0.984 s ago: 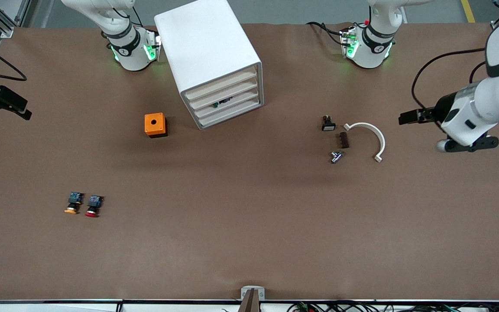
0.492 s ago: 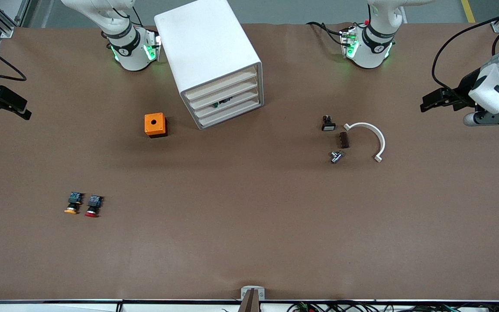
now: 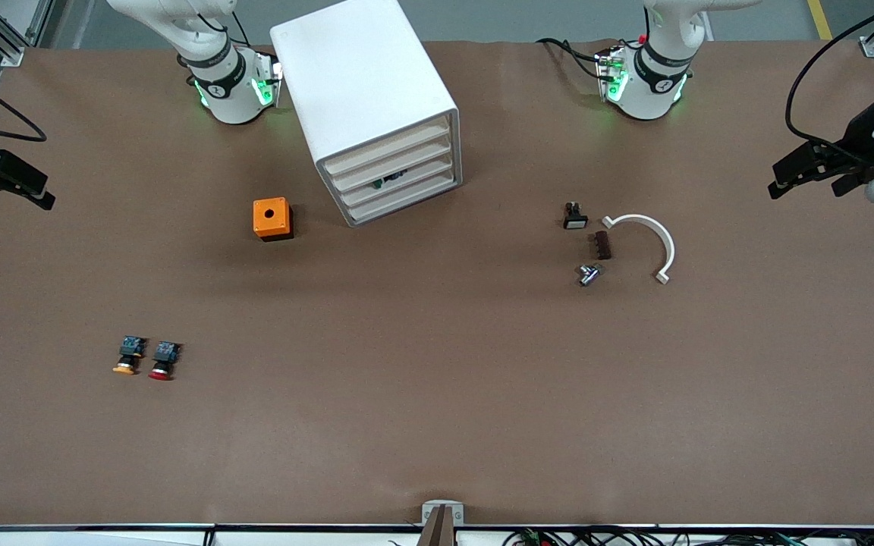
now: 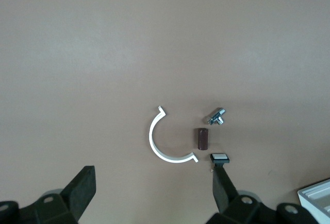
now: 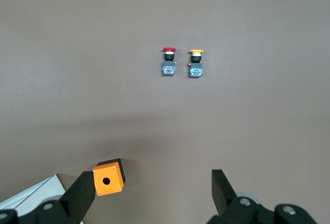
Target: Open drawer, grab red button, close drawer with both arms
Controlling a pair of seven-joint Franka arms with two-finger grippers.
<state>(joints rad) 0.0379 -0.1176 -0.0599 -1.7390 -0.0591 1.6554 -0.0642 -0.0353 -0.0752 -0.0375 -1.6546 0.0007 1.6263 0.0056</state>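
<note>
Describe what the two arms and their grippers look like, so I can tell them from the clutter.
White jointed arms on round bases ringed black and lit green. Left gripper: black two-finger hand, black cable looping off its white wrist. Right gripper: the same black fingers.

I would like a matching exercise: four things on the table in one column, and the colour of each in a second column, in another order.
Things:
1. cube with a hole
2. curved clip
3. cap of the button
4. small block

Colours:
A. red
B. dark brown
C. orange
D. white

Pairs: 1-C, 2-D, 3-A, 4-B
</note>
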